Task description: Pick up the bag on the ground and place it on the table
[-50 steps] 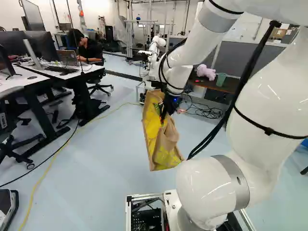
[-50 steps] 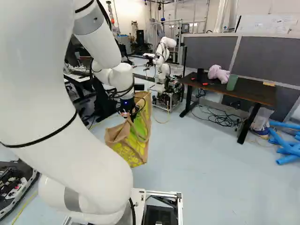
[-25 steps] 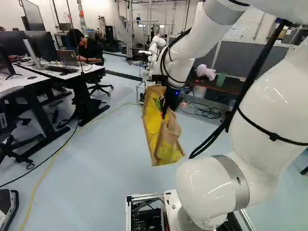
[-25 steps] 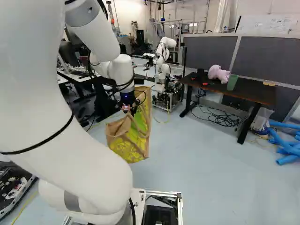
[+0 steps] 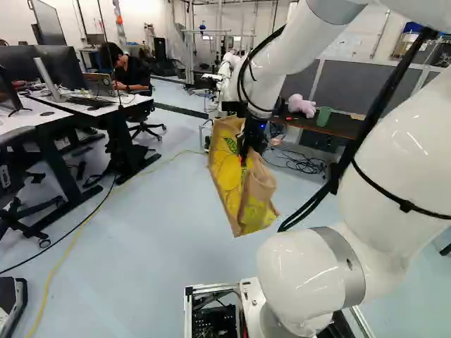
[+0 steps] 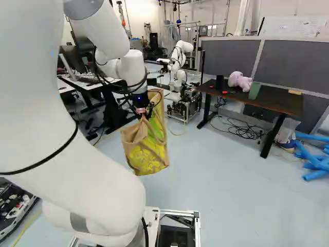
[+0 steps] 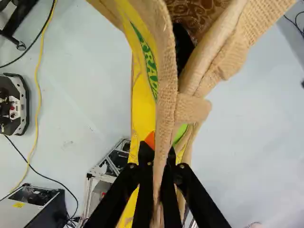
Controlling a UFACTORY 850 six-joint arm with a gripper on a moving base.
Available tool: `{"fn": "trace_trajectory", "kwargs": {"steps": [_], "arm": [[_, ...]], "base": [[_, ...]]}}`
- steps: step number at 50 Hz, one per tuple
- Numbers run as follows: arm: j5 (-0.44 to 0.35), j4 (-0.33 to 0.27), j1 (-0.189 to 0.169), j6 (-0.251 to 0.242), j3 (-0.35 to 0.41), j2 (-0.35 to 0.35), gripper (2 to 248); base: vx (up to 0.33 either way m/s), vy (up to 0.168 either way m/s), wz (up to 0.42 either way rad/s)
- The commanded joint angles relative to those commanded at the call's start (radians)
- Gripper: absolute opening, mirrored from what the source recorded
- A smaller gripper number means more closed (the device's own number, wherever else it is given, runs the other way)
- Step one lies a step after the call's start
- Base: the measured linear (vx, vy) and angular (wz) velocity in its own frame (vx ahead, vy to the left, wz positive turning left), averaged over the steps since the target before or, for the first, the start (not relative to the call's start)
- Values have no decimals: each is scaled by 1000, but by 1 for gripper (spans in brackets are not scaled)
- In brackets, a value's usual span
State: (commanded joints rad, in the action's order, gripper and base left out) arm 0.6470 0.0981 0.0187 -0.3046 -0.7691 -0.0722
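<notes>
Holding the bag point(image 6: 150, 154) off the floor point(image 6: 216, 180), I have the pincer point(image 7: 159, 154) closed on its rim from both sides. The bag hangs below, its long mouth running out ahead of the pincer. With base-forward as 12 o'clock, the table point(image 6: 277, 103) lies well apart from the bag, at roughly 2 o'clock. The next move, I judge, requires lift, then travel that way; the bag's bottom could catch the near edge. Bare tabletop extends from the green cup point(image 6: 254, 90) toward the 3 o'clock end.
</notes>
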Motion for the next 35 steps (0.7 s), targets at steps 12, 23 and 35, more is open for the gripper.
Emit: {"fn": "trace_trajectory", "kwargs": {"steps": [12,23,35], "arm": [[60,-32,-1,0,-32,-9,22],[123,-45,-1,0,-62,-15,22],[196,-47,-2,0,-97,-22,22]], "base": [[0,0,0],[0,0,0],[0,0,0]]}}
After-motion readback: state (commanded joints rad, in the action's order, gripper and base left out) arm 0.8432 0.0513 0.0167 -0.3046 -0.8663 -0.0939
